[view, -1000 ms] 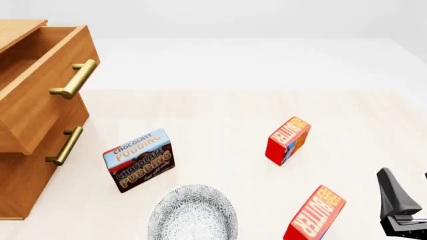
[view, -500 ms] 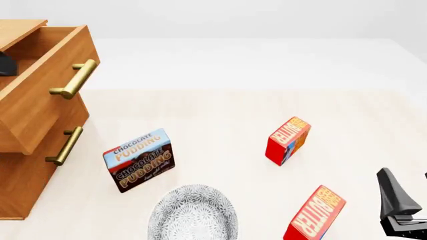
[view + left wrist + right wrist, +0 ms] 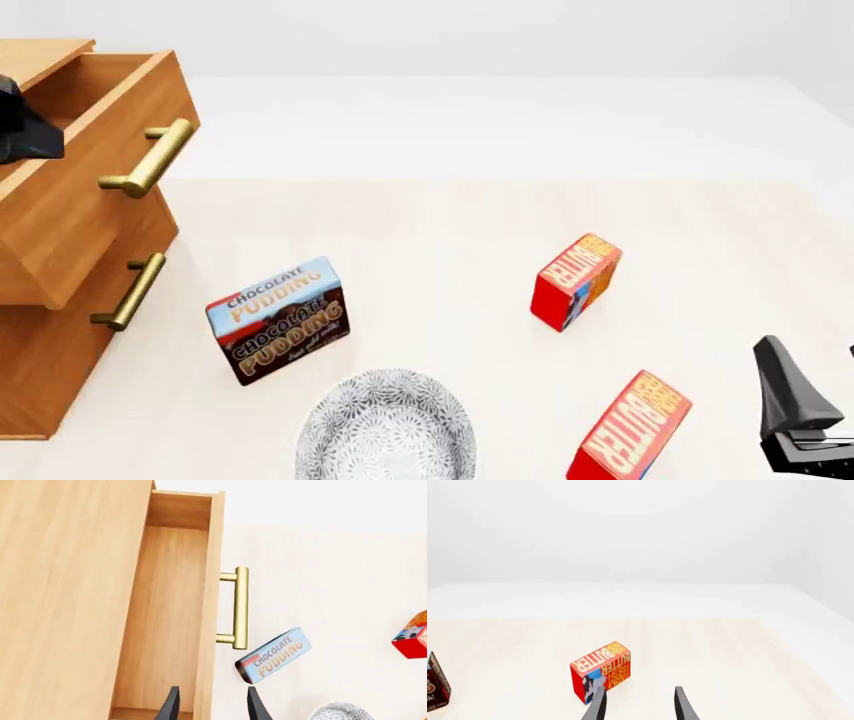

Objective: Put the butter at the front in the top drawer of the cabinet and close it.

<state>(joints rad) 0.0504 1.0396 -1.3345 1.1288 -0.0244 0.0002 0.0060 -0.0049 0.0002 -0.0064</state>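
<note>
The butter (image 3: 630,430) at the front is a red and orange carton standing tilted near the table's front edge, with nothing holding it. My right gripper (image 3: 809,352) stands open just to its right, empty; in its wrist view its fingers (image 3: 599,705) frame the twin butter (image 3: 600,672). The cabinet (image 3: 40,340) is at the left with its top drawer (image 3: 94,190) pulled open and showing nothing inside. My left gripper (image 3: 27,135) hangs open over that drawer. In the left wrist view, the left gripper (image 3: 212,707) straddles the drawer front, near the brass handle (image 3: 240,607).
The twin butter (image 3: 577,280) stands mid-table, farther back. A chocolate pudding box (image 3: 276,320) sits beside the cabinet's lower drawer handle (image 3: 130,292). A patterned grey bowl (image 3: 386,425) lies at the front, left of the front butter.
My left gripper has come into the front view from the left edge, moving over the open drawer. The right arm and the boxes have not moved.
</note>
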